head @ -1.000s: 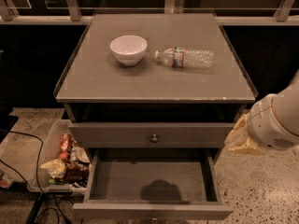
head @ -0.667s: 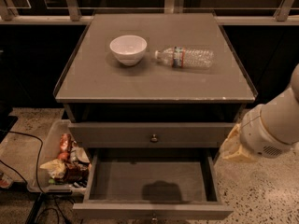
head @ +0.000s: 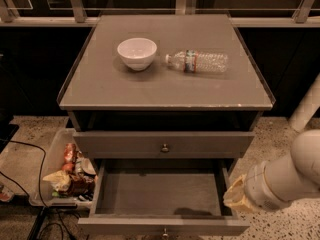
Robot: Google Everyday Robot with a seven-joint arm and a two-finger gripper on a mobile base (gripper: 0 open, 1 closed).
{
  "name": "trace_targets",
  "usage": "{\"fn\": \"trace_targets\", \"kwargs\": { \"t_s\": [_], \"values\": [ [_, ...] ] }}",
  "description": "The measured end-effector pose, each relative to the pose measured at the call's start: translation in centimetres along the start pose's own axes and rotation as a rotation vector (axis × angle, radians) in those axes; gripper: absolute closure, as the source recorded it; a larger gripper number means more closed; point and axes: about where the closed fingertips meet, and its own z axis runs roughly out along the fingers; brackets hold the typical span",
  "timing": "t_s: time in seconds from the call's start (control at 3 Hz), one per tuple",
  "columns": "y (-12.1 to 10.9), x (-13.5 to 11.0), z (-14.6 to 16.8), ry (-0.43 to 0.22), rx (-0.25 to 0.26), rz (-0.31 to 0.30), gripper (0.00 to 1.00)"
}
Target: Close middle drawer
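Note:
The middle drawer (head: 160,193) is pulled far out at the bottom of the grey-brown cabinet. Its inside holds nothing, and its front with a small round knob (head: 164,231) sits at the lower edge of the view. The matching upper drawer (head: 125,144) just above it is shut. My gripper (head: 236,196), a tan end on a white arm, hangs low at the right, just beside the open drawer's right side wall near its front corner.
A white bowl (head: 136,53) and a clear water bottle (head: 200,61) lying on its side rest on the cabinet top (head: 165,86). A clear bin of snack packets (head: 65,176) stands on the floor at the left, with cables (head: 25,219) in front of it. A white post (head: 306,109) rises at the right.
My arm has come down and slightly left, bringing the gripper from beside the upper drawer to beside the open drawer's right wall. The drawer has not moved.

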Motion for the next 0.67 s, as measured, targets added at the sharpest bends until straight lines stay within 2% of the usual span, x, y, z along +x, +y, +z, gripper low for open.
{"fn": "trace_targets", "kwargs": {
  "t_s": [0.33,0.67],
  "values": [
    [0.67,1.49,2.86,-0.080,0.074,-0.024,1.00],
    [-0.18,1.62,2.53,-0.080,0.118,-0.048,1.00]
  ]
}}
